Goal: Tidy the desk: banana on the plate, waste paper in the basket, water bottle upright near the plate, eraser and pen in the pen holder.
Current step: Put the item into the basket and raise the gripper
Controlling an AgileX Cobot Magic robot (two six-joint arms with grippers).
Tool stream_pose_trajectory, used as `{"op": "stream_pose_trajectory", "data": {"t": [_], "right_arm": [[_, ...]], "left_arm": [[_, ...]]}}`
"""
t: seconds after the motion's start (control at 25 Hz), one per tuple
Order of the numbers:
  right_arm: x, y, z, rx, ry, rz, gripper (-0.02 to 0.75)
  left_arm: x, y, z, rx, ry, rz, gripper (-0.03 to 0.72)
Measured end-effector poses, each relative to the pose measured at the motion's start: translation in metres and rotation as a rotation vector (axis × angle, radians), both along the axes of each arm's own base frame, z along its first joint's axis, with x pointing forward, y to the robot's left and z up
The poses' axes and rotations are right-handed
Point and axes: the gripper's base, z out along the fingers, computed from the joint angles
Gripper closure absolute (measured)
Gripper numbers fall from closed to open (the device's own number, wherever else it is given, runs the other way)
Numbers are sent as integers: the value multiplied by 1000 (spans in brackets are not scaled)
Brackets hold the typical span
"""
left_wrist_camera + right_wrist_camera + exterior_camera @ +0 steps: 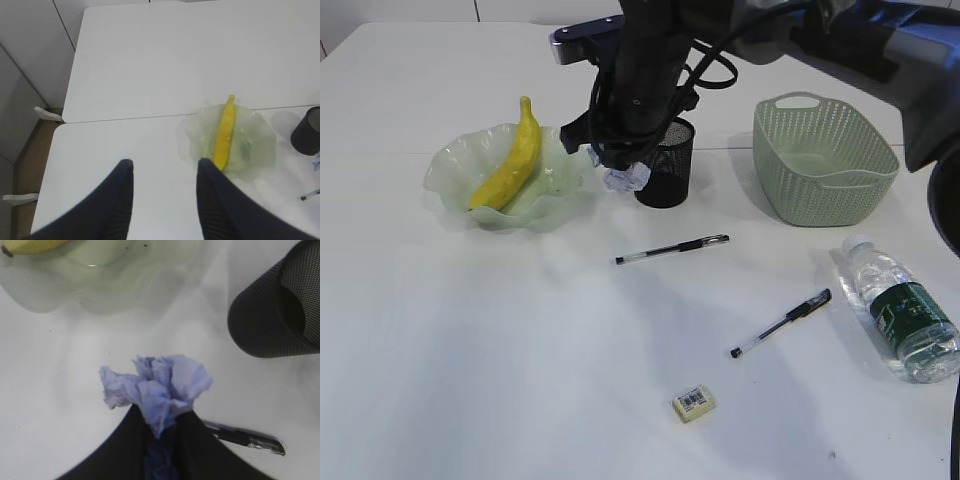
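The right tool (159,427) is clamped on the waste paper (157,387), held above the surface between the plate (455,170) and the pen holder (665,165), probably for carrying toward the basket (825,160) near the far right edge. The left tool (165,200) hangs empty with fingers apart, because the banana (510,160) lies already on the plate.

1. Setting: robot test bench in a lab or office-type room, not a home.
2. Surface (470,380): plain white, bare, built of two white tops butted together; seam runs 9 to 3 o'clock behind the plate (455,170).
3. Left wrist view: pale wall panels and brown floor at 9 o'clock; white bracket feet (47,114) at the surface's edge.
4. Props laid out sparsely, like a staged trial: mesh pen holder (670,165) at 12 o'clock, basket (825,160) at 2 o'clock, two pens (672,249), eraser (693,403) at 6 o'clock, water bottle (903,310) lying at 4 o'clock.
5. Black robot arm (645,70) with cabling overhangs the far edge.
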Motion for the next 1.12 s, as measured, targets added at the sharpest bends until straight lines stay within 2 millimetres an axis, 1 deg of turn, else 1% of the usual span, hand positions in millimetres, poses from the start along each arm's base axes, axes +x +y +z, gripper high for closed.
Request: {"op": "stream_pose_trajectory", "data": {"t": [0.12,0.36,0.44,0.6,0.8,0.92,1.12], "right_arm": [[6,-12,1,1,-2,-26,660],[16,-38,14,18,-21,-83,660],[20,-49,17,23,-25,-109,660],[26,-63,18,26,-27,-142,661],[31,-81,24,29,-38,-179,661],[36,-98,28,32,-47,-216,661],[45,-138,35,55,-54,-299,661]], "left_arm": [[0,0,0,0,0,0,395],[2,0,-1,0,4,0,398],[2,0,-1,-3,5,-2,400],[2,-1,-1,-9,5,-8,400],[3,-2,-1,-14,6,-13,400],[3,-2,-1,-14,6,-13,400],[3,-2,-1,-14,6,-13,402]]}}
